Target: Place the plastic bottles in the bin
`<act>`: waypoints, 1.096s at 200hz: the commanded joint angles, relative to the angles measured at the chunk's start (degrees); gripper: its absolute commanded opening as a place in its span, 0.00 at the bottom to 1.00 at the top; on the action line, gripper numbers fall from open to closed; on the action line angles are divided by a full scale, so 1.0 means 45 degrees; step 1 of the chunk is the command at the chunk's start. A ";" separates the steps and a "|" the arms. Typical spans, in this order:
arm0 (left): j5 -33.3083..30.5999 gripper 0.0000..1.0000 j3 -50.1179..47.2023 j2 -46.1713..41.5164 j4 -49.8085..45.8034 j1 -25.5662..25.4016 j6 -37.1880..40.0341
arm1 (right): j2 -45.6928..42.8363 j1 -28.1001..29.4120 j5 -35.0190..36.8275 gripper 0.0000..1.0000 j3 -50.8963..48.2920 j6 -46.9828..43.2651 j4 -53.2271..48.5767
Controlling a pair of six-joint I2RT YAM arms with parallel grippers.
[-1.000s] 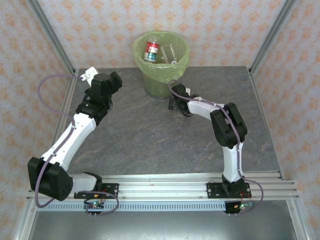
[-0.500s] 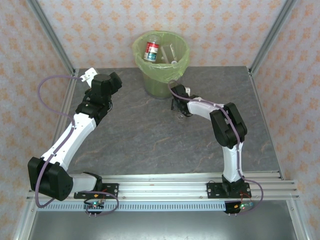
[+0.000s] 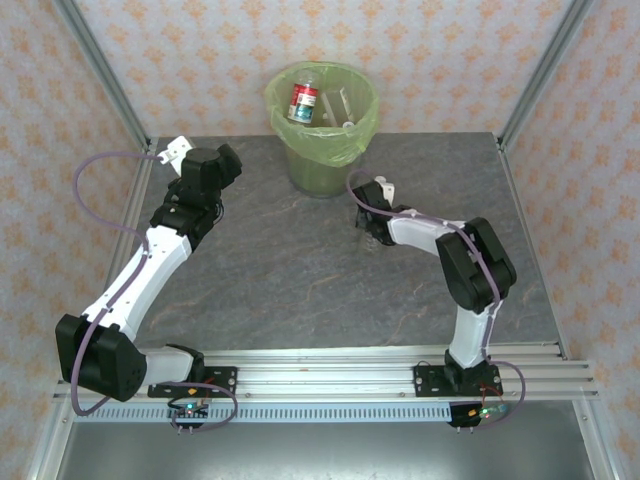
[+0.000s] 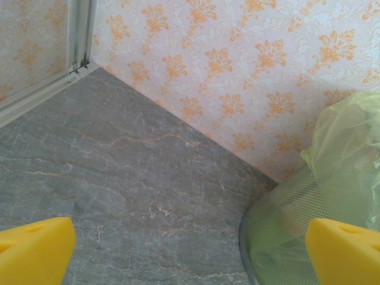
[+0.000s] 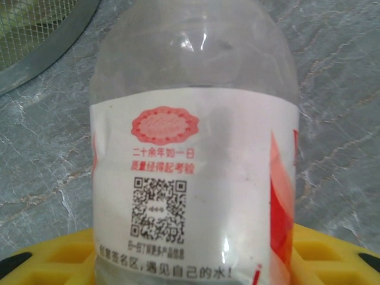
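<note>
The bin (image 3: pixel 322 150), lined with a light green bag, stands at the back of the table. Inside it lie a red-labelled plastic bottle (image 3: pixel 303 101) and a couple of clear ones (image 3: pixel 336 104). My right gripper (image 3: pixel 373 222) is low over the table, just right of the bin's foot, and shut on a clear bottle (image 5: pixel 193 178) with a white and red label. The bottle stands between the yellow fingers (image 5: pixel 59 255); its cap is out of view. My left gripper (image 3: pixel 226 162) hangs open to the left of the bin, and nothing lies between its yellow fingertips (image 4: pixel 35 249).
The bin's mesh wall (image 4: pixel 285 225) and bag (image 4: pixel 350 148) are close to the left gripper's right finger. Patterned walls and metal posts (image 3: pixel 100 70) close in the grey stone table (image 3: pixel 290 270). The bin's base rim (image 5: pixel 47 53) lies up and left of the held bottle.
The right gripper has slid to the right and a little toward me, away from the bin's foot, taking the bottle along. Its elbow swung right. The left arm has not moved.
</note>
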 commanded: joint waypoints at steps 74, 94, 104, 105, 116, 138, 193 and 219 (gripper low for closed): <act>0.0341 1.00 0.0314 0.0599 -0.0237 0.0105 -0.0240 | -0.2279 -0.0020 0.0818 0.50 -0.1918 0.0479 0.2590; 0.0349 1.00 0.0309 0.0601 -0.0252 0.0103 -0.0226 | -0.2819 -0.0022 0.0921 0.50 -0.2472 0.0367 0.3327; 0.0387 1.00 0.0309 0.0621 -0.0238 0.0101 -0.0221 | -0.3134 -0.0015 0.0819 0.50 -0.2804 0.0288 0.3776; 0.0394 1.00 0.0309 0.0611 -0.0238 0.0103 -0.0221 | -0.3153 -0.0019 0.0804 0.50 -0.2842 0.0271 0.3828; 0.0438 1.00 0.0290 0.0627 -0.0238 0.0105 -0.0221 | -0.3483 -0.0022 0.0472 0.50 -0.3299 0.0067 0.4599; 0.0532 1.00 0.0251 0.0683 -0.0203 0.0103 -0.0240 | -0.3978 -0.0008 -0.0107 0.49 -0.3857 -0.0200 0.5476; 0.0654 1.00 0.0270 0.0874 -0.0216 0.0124 -0.0279 | -0.4892 0.0004 -0.0811 0.49 -0.4644 -0.0451 0.7075; 0.0663 1.00 0.0250 0.0882 -0.0257 0.0119 -0.0260 | -0.5457 0.0008 -0.0791 0.49 -0.5021 -0.0502 0.7916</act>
